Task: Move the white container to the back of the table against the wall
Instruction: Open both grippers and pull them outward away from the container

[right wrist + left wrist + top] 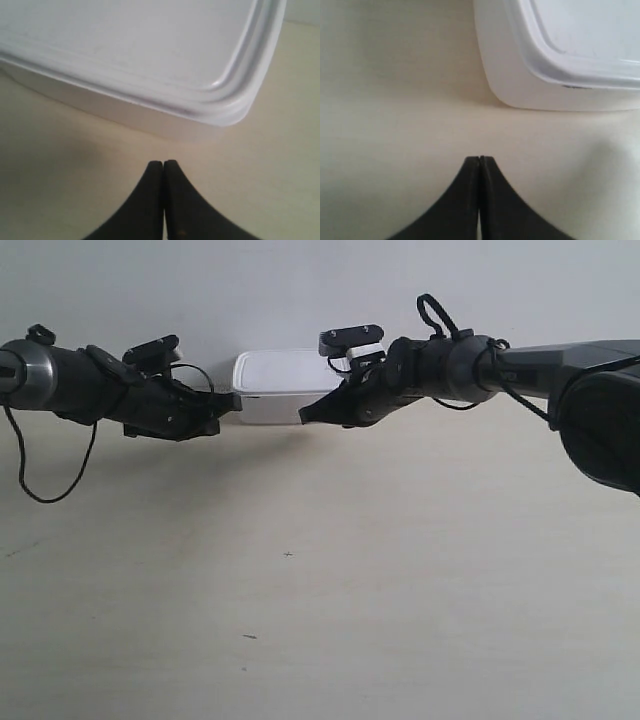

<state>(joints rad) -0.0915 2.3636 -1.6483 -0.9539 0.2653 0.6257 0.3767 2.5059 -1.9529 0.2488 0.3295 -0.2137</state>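
The white container (278,386) stands at the far edge of the table (320,580), right at the wall (250,290), lid on. My left gripper (234,403) is shut and empty, its tips a short way off the box's corner (530,75). In its own wrist view that left gripper (479,159) has both fingers pressed together. My right gripper (306,416) is also shut and empty, just in front of the box's other end (150,75). The right gripper (163,162) shows table between its tips and the box.
Black cables (40,480) hang from the arm at the exterior view's left. A bulky dark arm segment (600,430) fills the exterior view's right edge. A few tiny dark specks (288,554) mark the tabletop.
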